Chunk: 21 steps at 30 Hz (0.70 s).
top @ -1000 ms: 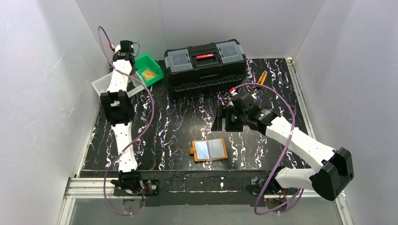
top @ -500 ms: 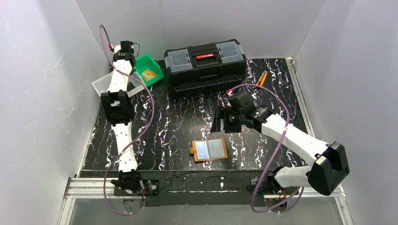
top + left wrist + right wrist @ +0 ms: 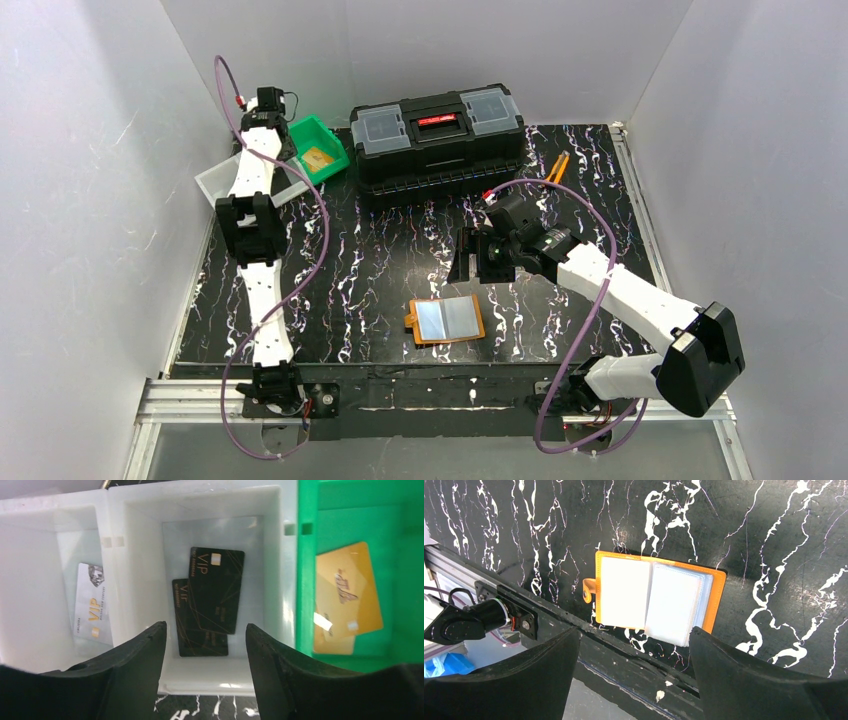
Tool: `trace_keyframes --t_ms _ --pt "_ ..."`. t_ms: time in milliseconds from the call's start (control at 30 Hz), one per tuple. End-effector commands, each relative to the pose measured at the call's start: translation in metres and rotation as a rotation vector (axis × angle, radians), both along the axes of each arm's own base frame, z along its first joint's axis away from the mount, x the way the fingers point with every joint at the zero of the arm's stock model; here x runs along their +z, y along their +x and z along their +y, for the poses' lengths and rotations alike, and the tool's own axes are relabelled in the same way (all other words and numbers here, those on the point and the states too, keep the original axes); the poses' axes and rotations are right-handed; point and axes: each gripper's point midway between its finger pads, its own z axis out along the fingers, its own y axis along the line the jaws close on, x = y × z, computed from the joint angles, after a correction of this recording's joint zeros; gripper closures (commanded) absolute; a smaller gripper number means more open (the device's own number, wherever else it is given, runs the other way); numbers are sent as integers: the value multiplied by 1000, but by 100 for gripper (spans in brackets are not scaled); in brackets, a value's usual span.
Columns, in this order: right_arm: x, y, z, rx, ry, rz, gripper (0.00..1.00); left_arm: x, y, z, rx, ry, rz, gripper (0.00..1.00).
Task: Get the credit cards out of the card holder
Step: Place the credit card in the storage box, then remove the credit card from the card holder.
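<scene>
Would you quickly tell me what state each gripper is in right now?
Left gripper: open, holding nothing, over the white plastic bin.
Right gripper: open, holding nothing, above the flat orange card holder.

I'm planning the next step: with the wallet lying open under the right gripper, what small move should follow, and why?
Probably lower the right gripper toward the stacked right-hand sleeves of the card holder to turn a page. It hangs open above the holder, both facing pockets look blank, and cards already lie in the bins under the open left gripper.
</scene>
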Motion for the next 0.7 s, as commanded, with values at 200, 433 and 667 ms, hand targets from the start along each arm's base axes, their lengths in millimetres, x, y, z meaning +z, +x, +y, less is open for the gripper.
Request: trace_keyframes --t_ms 200,433,667 --pt "2 2 -9 -43 -21 -14 12 107 -57 -82 -162 -246 -179 34" --pt "-11 -8 -33 -137 -76 26 11 92 -174 -200 -428 -368 -59 33" --pt "-21 -11 -81 -295 -115 8 6 71 -274 -280 -593 -419 3 34"
